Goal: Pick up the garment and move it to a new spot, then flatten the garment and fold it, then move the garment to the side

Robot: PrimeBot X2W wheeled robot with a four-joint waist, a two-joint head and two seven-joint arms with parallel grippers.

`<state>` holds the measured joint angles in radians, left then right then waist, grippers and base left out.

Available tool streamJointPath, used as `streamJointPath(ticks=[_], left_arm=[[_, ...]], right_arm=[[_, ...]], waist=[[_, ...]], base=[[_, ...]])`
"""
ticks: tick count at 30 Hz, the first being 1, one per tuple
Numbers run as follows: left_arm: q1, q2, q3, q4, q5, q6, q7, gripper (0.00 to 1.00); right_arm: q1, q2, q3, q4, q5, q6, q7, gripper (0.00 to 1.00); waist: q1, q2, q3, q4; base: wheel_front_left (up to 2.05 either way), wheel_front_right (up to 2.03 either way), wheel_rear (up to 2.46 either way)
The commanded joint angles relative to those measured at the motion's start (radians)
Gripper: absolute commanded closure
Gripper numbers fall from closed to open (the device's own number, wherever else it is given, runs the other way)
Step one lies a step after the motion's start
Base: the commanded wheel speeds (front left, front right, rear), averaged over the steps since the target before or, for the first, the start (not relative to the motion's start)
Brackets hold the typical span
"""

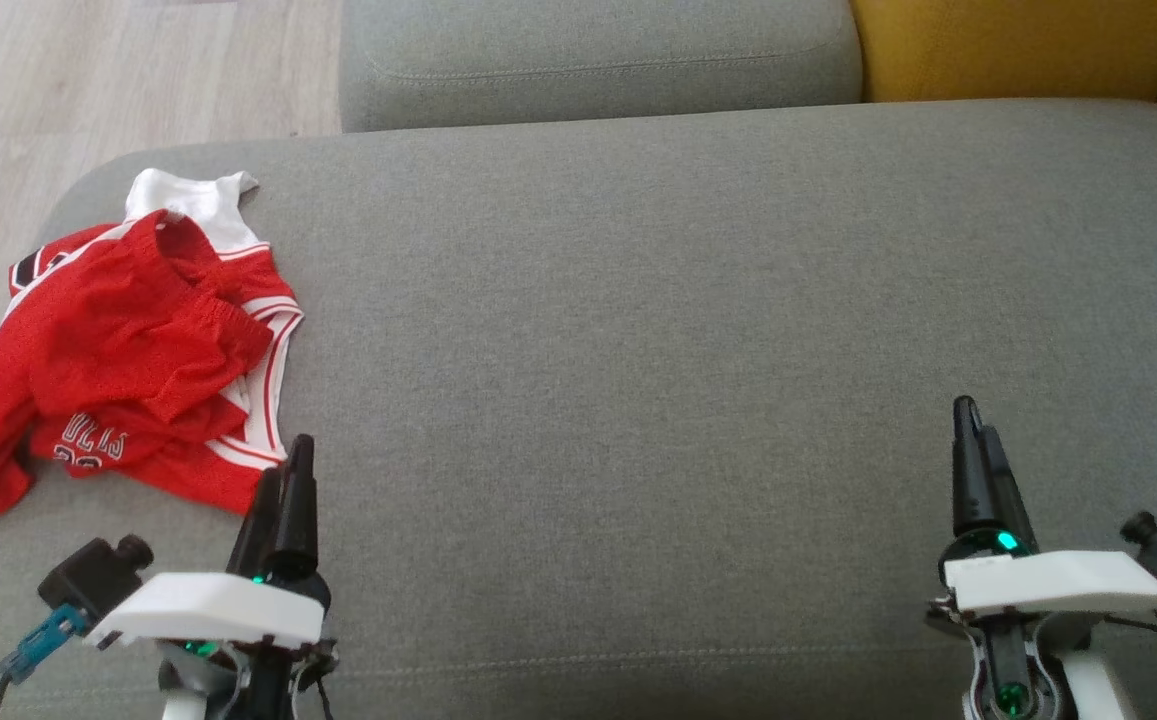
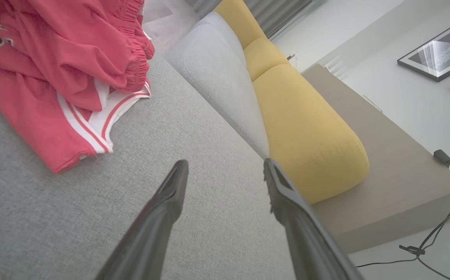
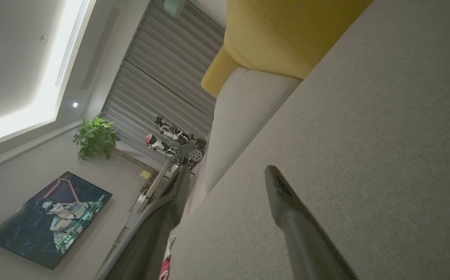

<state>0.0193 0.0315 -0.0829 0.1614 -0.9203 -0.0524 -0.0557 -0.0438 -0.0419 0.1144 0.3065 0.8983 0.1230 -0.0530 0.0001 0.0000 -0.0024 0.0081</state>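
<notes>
1. The grey seat (image 1: pixel 658 300) of a sofa spans the head view, with pale wood floor (image 1: pixel 88 80) beyond its far left corner.
2. Behind the seat a grey back cushion (image 1: pixel 598 60) and a yellow cushion (image 1: pixel 1018 45) sit side by side.
3. The jersey (image 1: pixel 128 350) lies crumpled at the seat's left end. Its red mesh is bunched over white striped trim, and part of the lettering shows.
4. The left gripper (image 2: pixel 225 162) is just beside the jersey's near hem and not touching it. Its fingers are spread wide and hold nothing.
5. The right gripper (image 1: pixel 974 416) is over bare seat, well apart from the jersey. Its fingers are also wide apart and empty.
</notes>
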Motion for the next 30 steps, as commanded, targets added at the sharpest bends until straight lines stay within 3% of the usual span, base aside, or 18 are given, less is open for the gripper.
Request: streamJointPath(ticks=[1, 17, 30], left_arm=[[-0.032, 0.011, 0.010, -0.044, 0.026, 0.001, -0.009, 0.00], [-0.023, 0.014, -0.031, -0.096, 0.260, 0.022, -0.059, 0.00], [-0.012, 0.026, -0.035, -0.140, 0.417, 0.052, -0.094, 0.00]], right_arm=[[-0.049, -0.006, 0.022, -0.036, -0.031, 0.004, -0.012, 0.00], [-0.065, -0.010, 0.127, -0.046, -0.254, 0.005, -0.062, 0.00], [-0.053, -0.018, 0.118, -0.070, -0.407, 0.005, -0.097, 0.00]], waist=[[0.0000, 0.0000, 0.000, 0.000], [0.0000, 0.0000, -0.007, 0.002], [0.0000, 0.0000, -0.009, 0.003]], base=[[0.00, 0.00, 0.00], [0.00, 0.00, 0.00], [0.00, 0.00, 0.00]])
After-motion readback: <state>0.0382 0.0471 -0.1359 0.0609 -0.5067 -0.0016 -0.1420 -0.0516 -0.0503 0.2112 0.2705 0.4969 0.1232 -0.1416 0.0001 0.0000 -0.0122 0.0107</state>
